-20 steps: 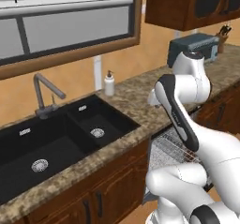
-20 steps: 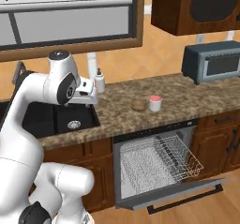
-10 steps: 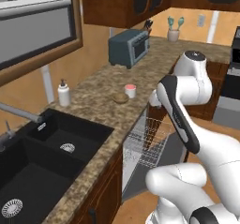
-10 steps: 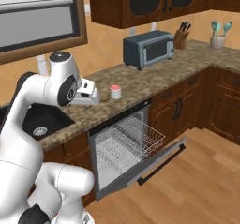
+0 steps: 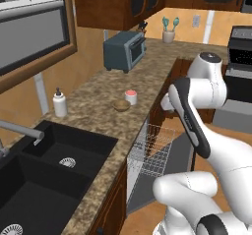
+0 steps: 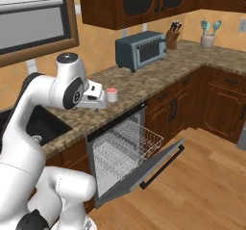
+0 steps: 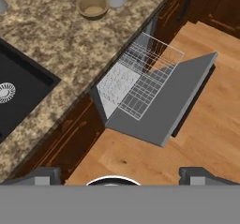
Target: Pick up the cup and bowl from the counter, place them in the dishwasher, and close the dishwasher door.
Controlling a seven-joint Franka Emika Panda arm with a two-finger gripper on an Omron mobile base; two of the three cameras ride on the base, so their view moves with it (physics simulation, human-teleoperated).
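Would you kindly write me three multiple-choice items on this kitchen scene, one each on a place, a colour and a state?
1. Where is the bowl?
A. in the sink
B. on the counter beside the cup
C. in the dishwasher rack

2. What colour is the cup's rim?
A. pinkish-red
B. blue
C. green

3. How does the dishwasher door stand?
A. shut
B. dropped open with the rack pulled out
C. taken off

Answers:
1 B, the left base view shows it on the granite next to the cup.
2 A, the rim shows red in the left base view.
3 B, the right base view shows the grey panel lowered under the wire rack.
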